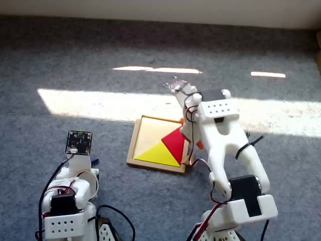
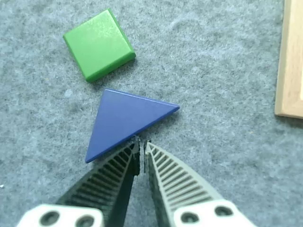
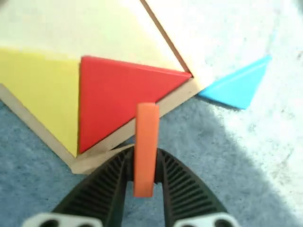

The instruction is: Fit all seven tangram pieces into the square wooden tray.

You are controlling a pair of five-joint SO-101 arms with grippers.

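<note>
Right gripper [image 3: 144, 157] was clamped on the orange piece [image 3: 146, 142], held edge-on at the rim of the tray [image 3: 177, 94]. Seemed light, stiff and slick, so pinching its flat faces made sense. Left gripper [image 2: 141, 144] sat closed by the blue triangle [image 2: 125, 118].

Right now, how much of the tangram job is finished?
Done: the yellow triangle and red triangle lie in the square wooden tray. In hand: the right gripper holds a flat orange piece. Remaining: the light blue triangle, green square and dark blue triangle lie on the carpet.
</note>
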